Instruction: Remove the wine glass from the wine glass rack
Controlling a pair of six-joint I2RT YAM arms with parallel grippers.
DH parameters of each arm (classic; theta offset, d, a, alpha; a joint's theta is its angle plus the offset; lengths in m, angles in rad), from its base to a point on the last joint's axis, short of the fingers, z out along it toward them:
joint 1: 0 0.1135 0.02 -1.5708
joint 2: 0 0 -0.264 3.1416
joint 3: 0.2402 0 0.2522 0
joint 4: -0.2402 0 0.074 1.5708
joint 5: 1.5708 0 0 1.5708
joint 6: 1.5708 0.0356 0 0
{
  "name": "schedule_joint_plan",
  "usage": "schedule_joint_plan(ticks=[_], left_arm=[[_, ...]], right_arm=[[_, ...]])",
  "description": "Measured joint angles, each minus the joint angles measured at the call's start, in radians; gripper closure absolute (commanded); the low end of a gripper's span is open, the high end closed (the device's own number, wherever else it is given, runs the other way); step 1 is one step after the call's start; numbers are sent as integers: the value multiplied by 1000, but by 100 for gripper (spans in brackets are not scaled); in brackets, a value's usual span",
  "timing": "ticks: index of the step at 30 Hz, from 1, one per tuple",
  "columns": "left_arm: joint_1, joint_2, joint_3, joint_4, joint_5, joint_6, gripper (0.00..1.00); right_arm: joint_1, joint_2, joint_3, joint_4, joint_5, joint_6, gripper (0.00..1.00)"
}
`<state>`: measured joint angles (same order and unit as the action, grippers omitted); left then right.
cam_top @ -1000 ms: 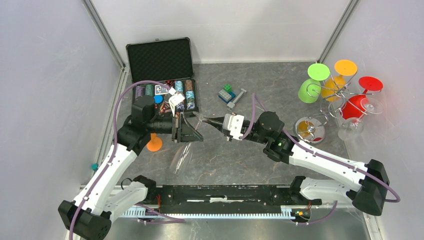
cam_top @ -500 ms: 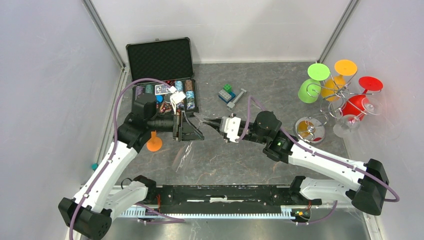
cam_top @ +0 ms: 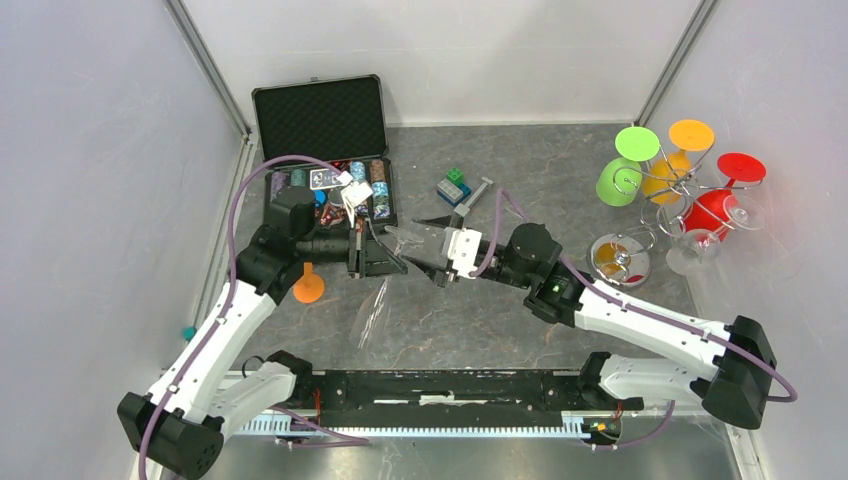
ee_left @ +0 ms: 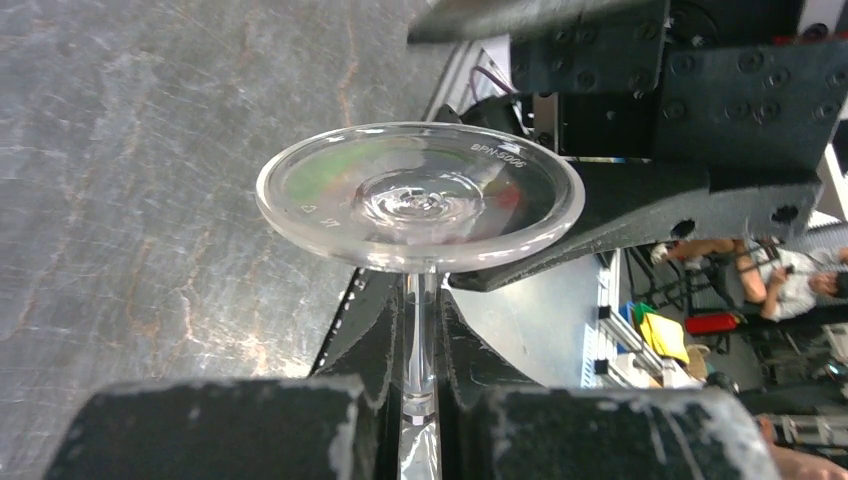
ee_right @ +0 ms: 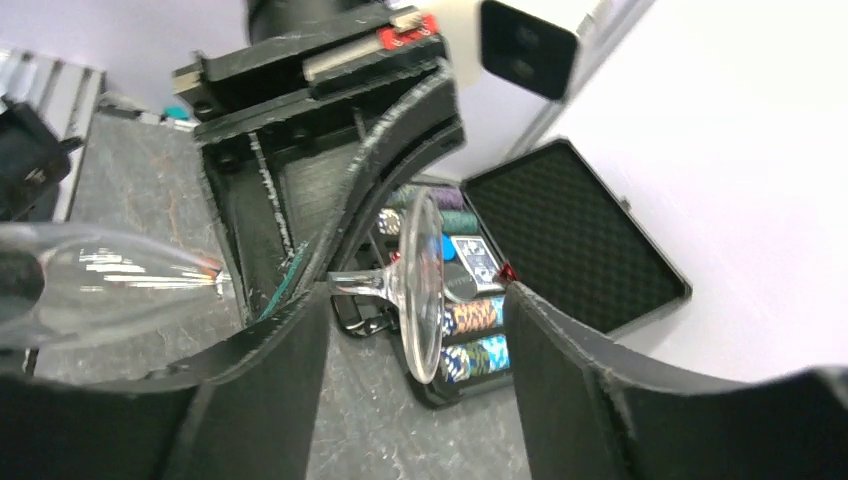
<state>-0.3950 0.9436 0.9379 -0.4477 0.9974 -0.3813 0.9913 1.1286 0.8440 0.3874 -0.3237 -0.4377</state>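
A clear wine glass [cam_top: 373, 310] lies sideways in the air over the table's middle. My left gripper [cam_top: 378, 256] is shut on its stem [ee_left: 420, 330], and the round foot [ee_left: 420, 195] stands just past the fingertips. My right gripper [cam_top: 430, 248] is open, its fingers spread on either side of the foot [ee_right: 425, 285] with a gap to the right finger [ee_right: 580, 370]. The bowl [ee_right: 100, 280] points toward the arm bases. The wine glass rack [cam_top: 688, 192], a silver wire stand, is at the far right with green, orange, red and clear glasses hanging on it.
An open black case of poker chips [cam_top: 325, 150] lies at the back left, close behind the left gripper. An orange wine glass sits under the left arm. Small blue and green blocks [cam_top: 455, 186] lie mid-table. The rack's round base [cam_top: 620, 258] is by the right arm.
My right gripper has opened and let go of the glass's foot. My left gripper has shut on the stem, and the glass has shifted slightly away from the arm bases.
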Motion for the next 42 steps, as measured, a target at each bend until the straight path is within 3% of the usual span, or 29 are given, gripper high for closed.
schedule_joint_plan(ticks=[3, 7, 14, 19, 22, 28, 36, 42], left_arm=[[1, 0, 1, 11, -66, -9, 98], [43, 10, 18, 33, -241, -79, 98], [195, 55, 27, 166, -529, -321, 98], [204, -7, -13, 329, -737, -466, 98], [204, -72, -62, 443, -840, -541, 98], [204, -148, -147, 621, -996, -671, 98], [204, -166, -156, 711, -1088, -729, 98], [204, -190, -156, 736, -1096, -752, 98]], right_arm=[[3, -2, -7, 19, 116, 44, 21], [3, -2, -7, 14, 312, 116, 20], [4, -51, -75, 54, 435, 370, 26], [4, -61, -98, 134, 441, 708, 26], [4, -81, -182, 279, 457, 949, 25], [4, -3, -195, 444, 438, 1193, 32], [4, 197, -99, 632, 338, 1436, 42], [4, 256, -46, 675, 312, 1500, 48]])
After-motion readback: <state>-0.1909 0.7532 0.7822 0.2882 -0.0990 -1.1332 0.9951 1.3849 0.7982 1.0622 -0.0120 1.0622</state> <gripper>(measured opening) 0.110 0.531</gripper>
